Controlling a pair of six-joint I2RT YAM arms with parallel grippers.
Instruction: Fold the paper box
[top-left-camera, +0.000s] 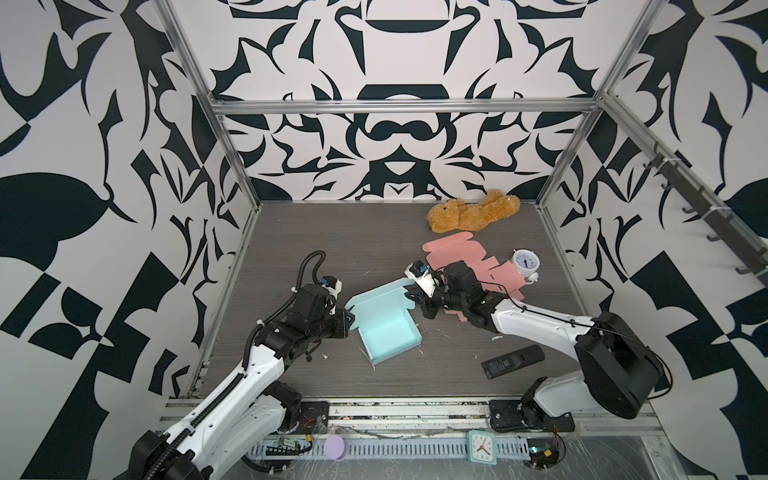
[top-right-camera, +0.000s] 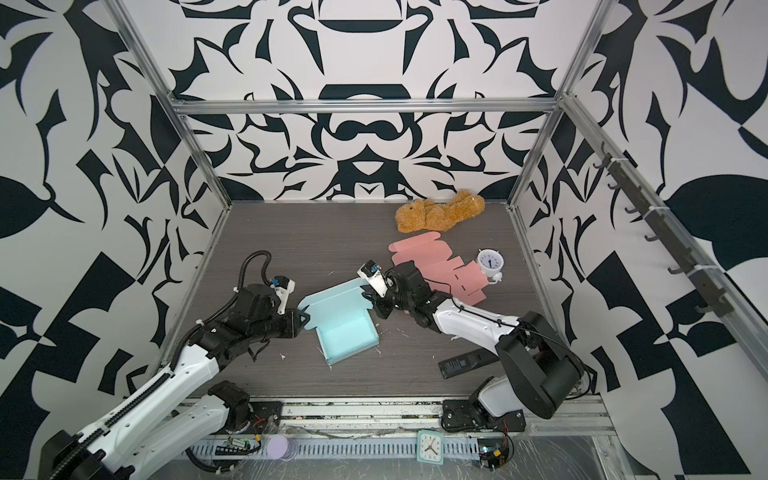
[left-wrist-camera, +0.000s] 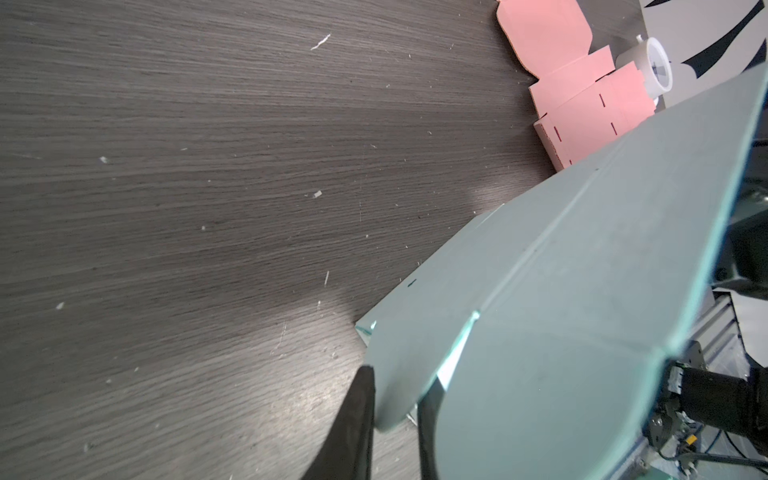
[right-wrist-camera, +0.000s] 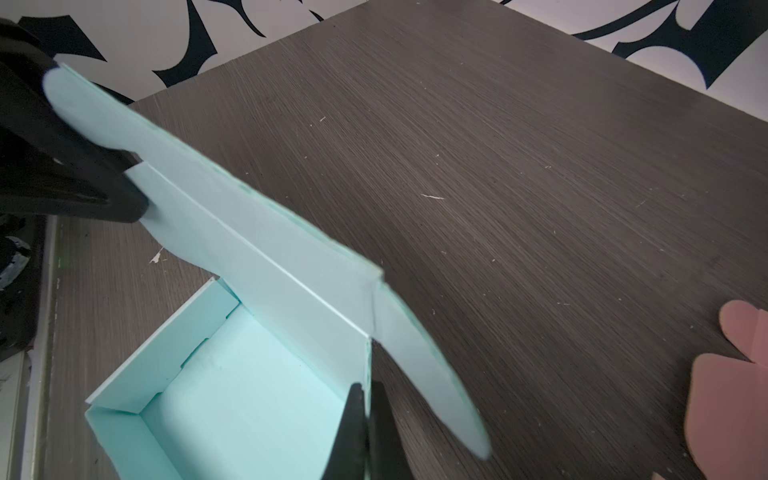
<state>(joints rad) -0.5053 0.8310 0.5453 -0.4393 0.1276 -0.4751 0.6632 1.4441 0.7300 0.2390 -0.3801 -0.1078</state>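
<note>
Paper box (top-left-camera: 388, 332), left gripper (top-left-camera: 351, 321), right gripper (top-left-camera: 412, 300) reaching inward, pinching flaps

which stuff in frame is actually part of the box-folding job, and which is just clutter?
In the job:
- light blue paper box, half built, lid up
- left gripper, jaws around one lid flap
- right gripper, shut on the box's opposite side

Lying about:
- flat pink box blank, untouched
- teddy bear
- white alarm clock
- black remote
- teal square clock
- purple disc
</note>
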